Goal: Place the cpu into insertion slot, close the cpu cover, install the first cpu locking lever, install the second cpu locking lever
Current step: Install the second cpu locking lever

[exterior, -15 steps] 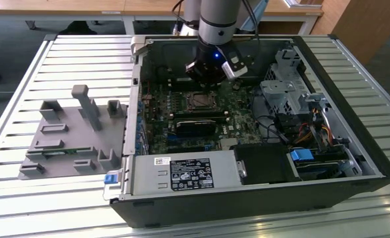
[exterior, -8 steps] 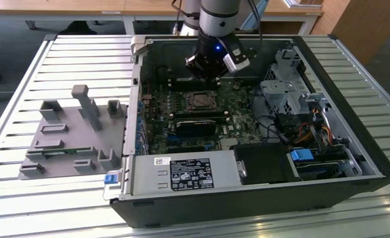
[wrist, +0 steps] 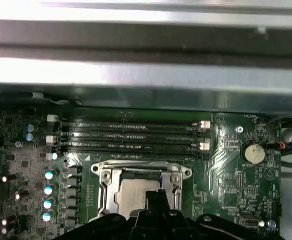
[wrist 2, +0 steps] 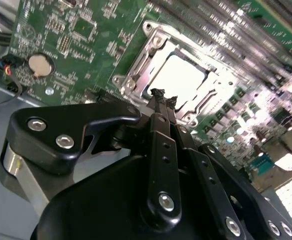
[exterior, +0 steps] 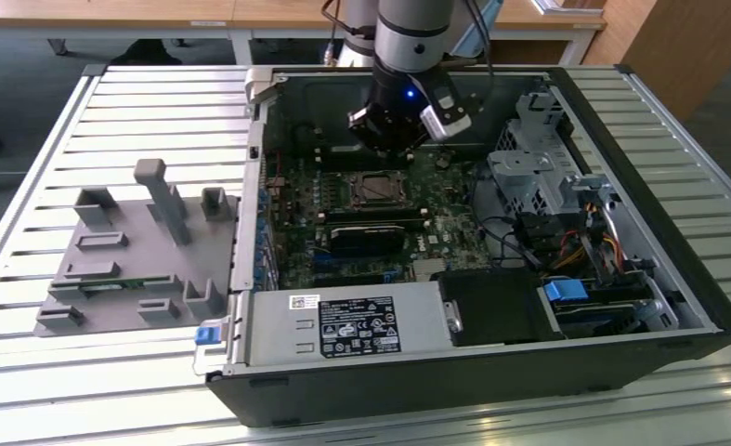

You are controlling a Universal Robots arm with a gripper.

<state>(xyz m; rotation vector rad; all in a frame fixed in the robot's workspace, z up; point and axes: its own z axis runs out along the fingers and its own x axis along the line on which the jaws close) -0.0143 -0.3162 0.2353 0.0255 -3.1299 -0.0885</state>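
Pincer (wrist 2: 163,98) closed above cpu (wrist 2: 178,77)

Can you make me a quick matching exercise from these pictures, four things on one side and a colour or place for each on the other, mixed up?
Things:
1. chip
2. cover frame
3. gripper
4. coin battery

Descriptions:
A. round and pale, on the green board off to the side of the socket
B. black, fingertips pressed together just above the socket
C. flat pale square lying inside the socket
D. grey metal, lying down around the chip

Pairs: 1-C, 2-D, 3-B, 4-A
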